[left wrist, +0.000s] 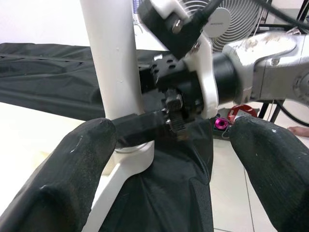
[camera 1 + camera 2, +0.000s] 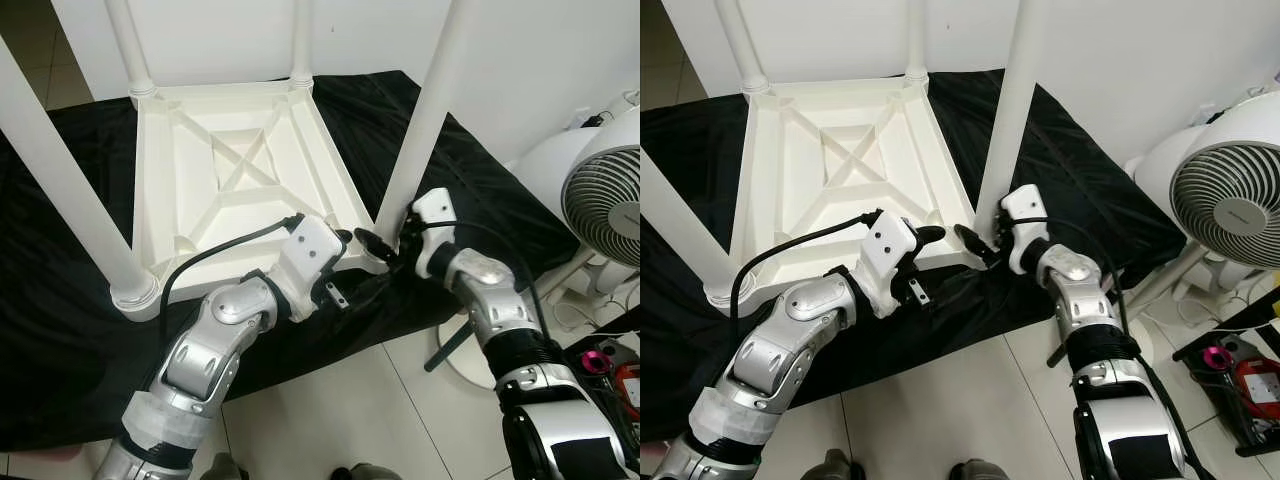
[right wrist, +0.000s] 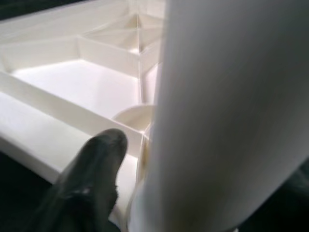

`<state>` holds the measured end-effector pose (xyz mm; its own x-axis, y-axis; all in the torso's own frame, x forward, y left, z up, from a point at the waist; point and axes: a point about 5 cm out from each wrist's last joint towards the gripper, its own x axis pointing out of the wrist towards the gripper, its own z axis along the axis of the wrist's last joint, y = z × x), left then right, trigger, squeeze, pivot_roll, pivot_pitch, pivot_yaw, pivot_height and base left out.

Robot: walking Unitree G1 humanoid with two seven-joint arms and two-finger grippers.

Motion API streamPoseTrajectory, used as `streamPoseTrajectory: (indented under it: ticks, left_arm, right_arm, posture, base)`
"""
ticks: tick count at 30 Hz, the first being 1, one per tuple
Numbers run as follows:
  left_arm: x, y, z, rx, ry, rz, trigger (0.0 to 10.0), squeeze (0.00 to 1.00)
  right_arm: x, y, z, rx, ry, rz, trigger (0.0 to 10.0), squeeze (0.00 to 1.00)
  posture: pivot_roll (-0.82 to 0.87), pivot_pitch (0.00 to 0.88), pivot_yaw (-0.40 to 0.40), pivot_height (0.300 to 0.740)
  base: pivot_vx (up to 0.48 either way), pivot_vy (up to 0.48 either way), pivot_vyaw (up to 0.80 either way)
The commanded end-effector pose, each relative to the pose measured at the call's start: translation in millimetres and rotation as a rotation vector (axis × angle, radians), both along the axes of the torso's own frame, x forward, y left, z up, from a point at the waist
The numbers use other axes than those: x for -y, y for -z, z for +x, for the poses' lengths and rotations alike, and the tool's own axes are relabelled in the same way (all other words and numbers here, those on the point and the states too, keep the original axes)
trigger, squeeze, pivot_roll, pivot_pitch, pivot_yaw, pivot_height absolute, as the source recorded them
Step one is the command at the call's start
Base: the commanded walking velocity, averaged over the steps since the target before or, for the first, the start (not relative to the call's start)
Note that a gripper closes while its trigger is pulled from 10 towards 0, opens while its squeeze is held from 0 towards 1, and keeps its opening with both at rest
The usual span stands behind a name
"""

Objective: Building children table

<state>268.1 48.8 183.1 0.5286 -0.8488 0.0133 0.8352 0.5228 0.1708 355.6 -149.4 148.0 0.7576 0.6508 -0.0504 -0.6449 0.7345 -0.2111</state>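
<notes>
Black cloth point(image 2: 60, 330) covered a table, white tabletop point(image 2: 215, 190) lay upside down on it. All 4 legs looked seated in corner sockets, so assy appeared nearly done; flipping upright prob left. Near-right leg point(image 2: 425, 120) at ~4 o'clock of the tabletop: right tool point(image 2: 985, 243) pinched its base, likely tightening. Left tool point(image 2: 925, 237) sat just beside that corner, fingers point(image 1: 72, 164) spread, holding nothing. Fan point(image 2: 610, 190) stood at 3 o'clock.
</notes>
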Motion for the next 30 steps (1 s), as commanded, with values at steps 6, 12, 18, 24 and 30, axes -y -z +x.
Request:
streamPoseTrajectory:
  ticks: [6,12,18,24,30]
  left_arm:
    - [0.2,-2,-0.4,0.006,0.001,-0.008,10.0,0.0]
    - [2.4,0,-1.6,0.001,0.007,-0.009,10.0,0.0]
    - [2.9,0,-1.7,0.001,0.01,-0.008,10.0,0.0]
    - [2.6,1,-2.2,-0.001,0.01,-0.007,10.0,0.0]
    - [2.5,0,-3.0,-0.009,0.022,-0.021,10.0,0.0]
  right_arm:
    - [3.8,10,-0.8,-0.028,-0.016,-0.018,0.0,0.0]
    - [11.5,14,-1.5,-0.042,0.017,-0.015,10.0,0.0]
    - [14.9,13,-0.9,-0.023,0.11,-0.01,10.0,0.0]
    - [4.0,14,-7.4,-0.004,0.173,0.038,10.0,0.0]
    - [-35.5,24,-31.5,-0.022,0.543,0.246,10.0,0.0]
  posture:
    - [-0.04,0.039,-0.034,0.74]
    - [-0.05,0.04,-0.038,0.74]
    - [-0.05,0.035,-0.046,0.74]
    - [-0.05,0.03,-0.048,0.74]
    - [-0.05,0.026,-0.042,0.74]
  base:
    - [0.0,0.0,0.0]
    - [0.0,0.0,0.0]
    - [0.0,0.0,0.0]
    - [0.0,0.0,0.0]
    - [0.0,0.0,0.0]
